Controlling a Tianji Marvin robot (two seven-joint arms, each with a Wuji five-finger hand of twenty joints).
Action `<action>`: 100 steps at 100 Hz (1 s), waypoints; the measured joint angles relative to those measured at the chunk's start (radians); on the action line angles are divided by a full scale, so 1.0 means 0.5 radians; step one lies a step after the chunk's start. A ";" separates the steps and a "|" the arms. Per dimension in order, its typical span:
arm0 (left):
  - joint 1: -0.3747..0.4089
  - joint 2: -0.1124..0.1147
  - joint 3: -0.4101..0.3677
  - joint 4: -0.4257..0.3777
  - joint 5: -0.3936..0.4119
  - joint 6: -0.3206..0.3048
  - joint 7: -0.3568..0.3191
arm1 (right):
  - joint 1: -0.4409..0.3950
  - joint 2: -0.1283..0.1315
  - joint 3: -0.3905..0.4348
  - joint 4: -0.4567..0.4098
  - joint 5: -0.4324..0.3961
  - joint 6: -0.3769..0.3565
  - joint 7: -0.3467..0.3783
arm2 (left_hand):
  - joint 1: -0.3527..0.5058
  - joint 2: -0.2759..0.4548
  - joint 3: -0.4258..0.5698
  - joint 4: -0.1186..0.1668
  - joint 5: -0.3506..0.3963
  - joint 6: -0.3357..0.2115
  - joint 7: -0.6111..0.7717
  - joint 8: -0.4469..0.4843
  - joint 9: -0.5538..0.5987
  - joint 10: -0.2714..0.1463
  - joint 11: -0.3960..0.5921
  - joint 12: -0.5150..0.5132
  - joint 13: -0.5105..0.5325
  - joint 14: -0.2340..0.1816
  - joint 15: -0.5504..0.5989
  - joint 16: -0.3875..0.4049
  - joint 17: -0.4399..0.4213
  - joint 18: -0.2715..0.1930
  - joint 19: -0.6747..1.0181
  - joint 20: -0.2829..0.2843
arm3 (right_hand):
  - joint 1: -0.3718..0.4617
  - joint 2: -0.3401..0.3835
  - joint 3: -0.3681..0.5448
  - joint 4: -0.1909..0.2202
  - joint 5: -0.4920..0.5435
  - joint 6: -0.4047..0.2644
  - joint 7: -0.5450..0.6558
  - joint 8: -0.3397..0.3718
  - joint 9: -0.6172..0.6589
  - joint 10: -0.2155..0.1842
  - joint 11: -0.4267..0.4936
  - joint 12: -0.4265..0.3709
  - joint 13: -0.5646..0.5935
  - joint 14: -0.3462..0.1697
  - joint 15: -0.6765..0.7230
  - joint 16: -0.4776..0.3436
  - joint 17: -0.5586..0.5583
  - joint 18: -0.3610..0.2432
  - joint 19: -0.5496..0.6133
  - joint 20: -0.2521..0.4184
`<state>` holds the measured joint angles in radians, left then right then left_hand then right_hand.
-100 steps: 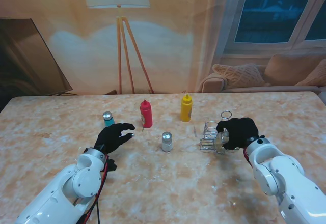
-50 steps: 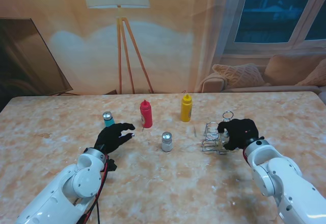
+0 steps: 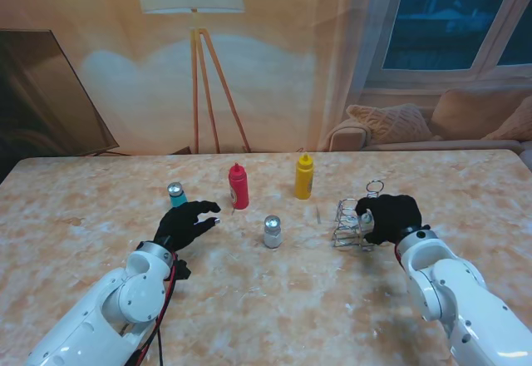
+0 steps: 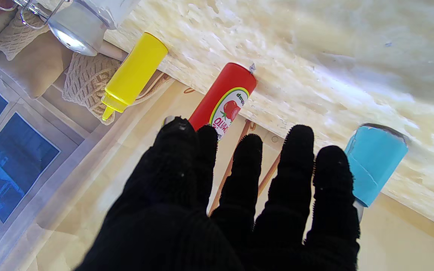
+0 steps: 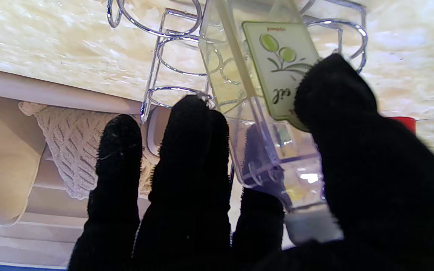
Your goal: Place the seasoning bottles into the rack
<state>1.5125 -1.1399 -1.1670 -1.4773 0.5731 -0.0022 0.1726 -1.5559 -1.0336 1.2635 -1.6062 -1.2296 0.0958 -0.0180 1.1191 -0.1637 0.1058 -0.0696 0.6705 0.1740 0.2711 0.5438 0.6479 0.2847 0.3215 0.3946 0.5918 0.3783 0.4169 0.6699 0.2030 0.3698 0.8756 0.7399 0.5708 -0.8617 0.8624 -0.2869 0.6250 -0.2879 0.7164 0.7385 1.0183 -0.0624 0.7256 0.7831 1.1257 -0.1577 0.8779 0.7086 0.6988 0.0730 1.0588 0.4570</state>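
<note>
The right hand [image 3: 389, 217], gloved in black, is wrapped around a clear square plastic oil bottle with an olive label [image 5: 273, 94], thumb on one side and fingers on the other. The bottle's base sits down among the rings of the chrome wire rack [image 3: 347, 222], which stands on the marble-patterned table [image 3: 266, 299] toward its right side, roughly midway between the near and far edges. In the right wrist view the bottle leans a little and the wire loops [image 5: 171, 60] lie just beyond it; whether the base rests fully inside a ring I cannot tell.

The left hand [image 3: 184, 224] hovers over the left half of the table with its fingers spread and nothing in it. Just beyond its fingertips stands a small teal shaker with a silver cap [image 3: 176, 193], and a little to the right a red ketchup squeeze bottle [image 3: 238, 186]. A yellow mustard squeeze bottle [image 3: 304, 176] stands farther right, near the far edge. A short glass shaker with a metal top [image 3: 272, 231] stands alone near the middle of the table, between the two hands.
</note>
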 measured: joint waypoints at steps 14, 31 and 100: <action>0.000 0.000 0.000 -0.001 0.000 0.000 0.000 | 0.011 -0.011 -0.015 0.037 0.051 0.045 -0.075 | 0.000 0.000 0.000 0.000 0.000 0.000 0.000 0.000 0.000 0.000 0.000 0.000 0.000 0.000 0.000 0.000 0.000 0.000 0.000 0.000 | 0.001 0.000 0.000 0.000 0.000 0.000 0.000 0.000 0.001 -0.001 0.000 -0.001 0.003 0.000 -0.006 -0.008 0.008 0.000 0.008 0.000; 0.000 0.000 0.000 -0.001 -0.001 0.000 -0.002 | 0.037 -0.025 -0.025 0.098 0.117 0.043 -0.187 | 0.000 0.000 0.000 0.000 0.000 0.000 0.000 0.000 0.000 0.000 0.000 0.000 0.000 0.000 0.000 0.000 0.000 0.000 0.000 0.000 | 0.024 0.000 0.000 -0.002 -0.002 0.000 0.000 0.000 0.002 -0.001 0.000 -0.011 0.023 0.000 -0.049 -0.041 0.036 0.000 0.022 -0.006; 0.000 0.000 -0.001 0.000 -0.002 -0.002 -0.006 | 0.101 -0.029 -0.071 0.116 0.195 0.160 -0.073 | 0.000 0.000 0.000 0.000 0.000 0.000 0.000 0.000 0.025 0.000 0.012 0.014 0.000 0.000 0.000 0.000 0.000 0.000 0.000 0.000 | 0.031 -0.055 0.021 -0.020 -0.003 -0.061 0.020 0.044 0.100 0.000 -0.053 -0.160 0.130 0.005 -0.228 -0.162 0.114 -0.001 0.022 -0.093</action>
<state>1.5123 -1.1396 -1.1675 -1.4771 0.5719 -0.0033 0.1696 -1.5056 -1.0479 1.2279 -1.5483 -1.1322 0.1759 -0.0546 1.1189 -0.1637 0.1060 -0.0696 0.6706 0.1740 0.2711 0.5437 0.6604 0.2848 0.3275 0.4017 0.5918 0.3783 0.4169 0.6699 0.2030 0.3699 0.8756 0.7399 0.5862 -0.8893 0.8730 -0.2969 0.6234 -0.3183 0.7263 0.7605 1.0683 -0.0625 0.6989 0.7033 1.1909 -0.1553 0.7637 0.6274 0.7560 0.0724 1.0698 0.4103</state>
